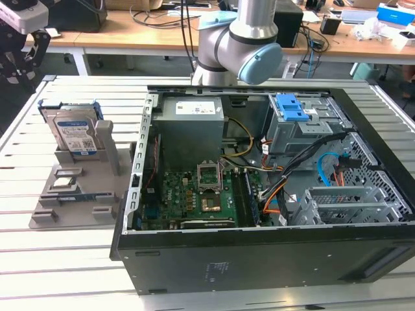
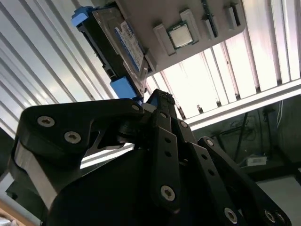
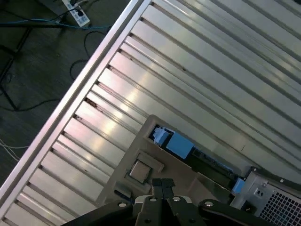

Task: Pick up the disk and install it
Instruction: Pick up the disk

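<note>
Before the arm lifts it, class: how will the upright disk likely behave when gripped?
The disk looks like rigid metal, so probably stiff and heavy for its size. Standing on edge in the stand, it may tip if nudged.

Nothing here can be read from where I stand. The disk point(image 1: 72, 129), upright in the grey stand point(image 1: 78, 194) on the bench point(image 1: 39, 259), carries a white-and-blue label point(image 2: 129, 44) with barcode blocks, but its print is too fine to make out. A white sticker point(image 1: 196, 109) sits on the power supply inside the computer case point(image 1: 311, 272), and a small pale mark point(image 1: 217, 267) on the case's outer wall. Both are illegible.
</note>
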Controlling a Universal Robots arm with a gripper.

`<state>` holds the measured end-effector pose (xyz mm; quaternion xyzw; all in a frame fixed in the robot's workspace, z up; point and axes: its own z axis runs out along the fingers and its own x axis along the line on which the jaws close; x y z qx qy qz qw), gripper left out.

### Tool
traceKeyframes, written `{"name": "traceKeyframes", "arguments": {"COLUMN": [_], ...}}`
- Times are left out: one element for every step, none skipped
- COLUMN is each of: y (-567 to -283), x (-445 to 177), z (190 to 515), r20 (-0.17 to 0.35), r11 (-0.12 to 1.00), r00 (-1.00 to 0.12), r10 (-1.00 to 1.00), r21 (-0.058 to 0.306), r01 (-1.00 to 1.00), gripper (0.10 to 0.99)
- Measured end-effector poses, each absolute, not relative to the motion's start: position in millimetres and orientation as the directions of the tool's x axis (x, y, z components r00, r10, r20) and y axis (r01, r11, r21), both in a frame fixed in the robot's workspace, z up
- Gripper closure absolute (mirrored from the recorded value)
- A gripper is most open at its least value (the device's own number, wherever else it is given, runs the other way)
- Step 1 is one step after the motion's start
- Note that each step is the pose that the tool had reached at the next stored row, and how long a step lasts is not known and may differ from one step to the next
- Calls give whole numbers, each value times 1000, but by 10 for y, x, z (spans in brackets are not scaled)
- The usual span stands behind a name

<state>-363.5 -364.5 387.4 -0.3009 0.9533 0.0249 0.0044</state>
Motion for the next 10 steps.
{"name": "traceKeyframes", "arguments": {"y": [-3645, -3645, -3645, -3645, -3645, -3645, -3645, -3645, -3645, -3645], "x": [-3635, -3635, -3635, -3635, -3635, -3635, -3635, -3635, -3635, -3635], "z": [3874, 3874, 3874, 3874, 3874, 3874, 3874, 3874, 3874, 3874], "r20": [-23, -23, -23, -23, -23, -23, -23, -23, -23, -23], "r11": [806, 797, 776, 757, 744, 733, 717, 698, 685, 668], "r00": [-808, -799, -777, -759, -745, -735, -719, -699, -686, -669], "r10": [-589, -601, -629, -651, -667, -678, -695, -715, -727, -743], "r21": [45, 45, 45, 45, 45, 45, 45, 45, 45, 45], "r01": [-590, -602, -630, -652, -667, -678, -695, -715, -728, -743], "gripper": [980, 980, 980, 980, 980, 980, 980, 980, 980, 980]}}
